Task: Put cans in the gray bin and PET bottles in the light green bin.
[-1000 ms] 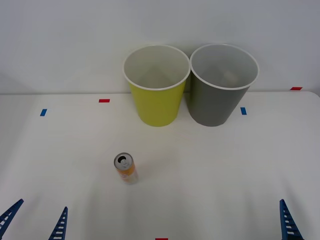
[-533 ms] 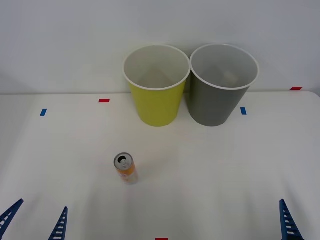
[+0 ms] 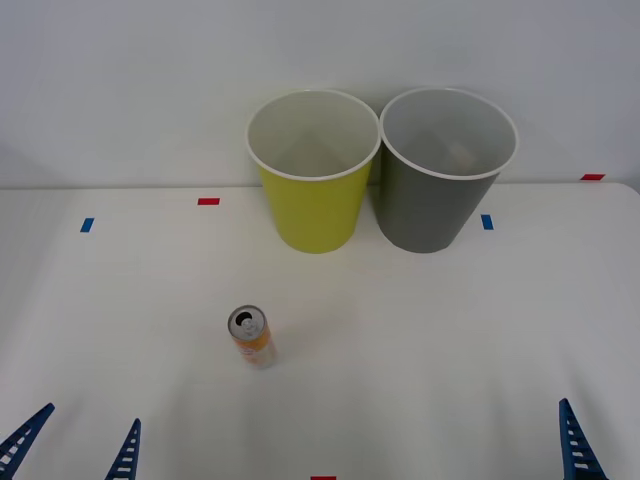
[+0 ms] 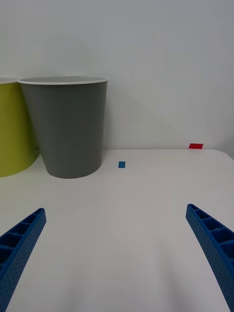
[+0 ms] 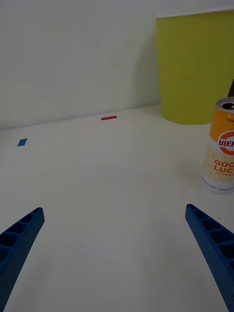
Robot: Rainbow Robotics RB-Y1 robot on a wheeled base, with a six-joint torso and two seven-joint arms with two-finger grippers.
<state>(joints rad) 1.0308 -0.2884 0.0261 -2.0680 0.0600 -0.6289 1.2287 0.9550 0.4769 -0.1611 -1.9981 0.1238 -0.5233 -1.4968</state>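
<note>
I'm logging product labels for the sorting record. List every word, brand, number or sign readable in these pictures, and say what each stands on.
"GOO" over "LUC": orange letters on the whitish lower part of the small slim orange-and-white drink can, cut off at the picture's edge.
Korean characters in the can's red round emblem: cut off, too partial to read surely.
Fine print at the can's base: too small to read.
Yellow-green plastic bin, dark gray plastic bin, red and blue tape marks: no text.

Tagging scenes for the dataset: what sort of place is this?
Likely a lab test bench, not a home: a plain white table against a bare wall, red and blue tape marks on it, and just one can and two bins, green and gray.
</note>
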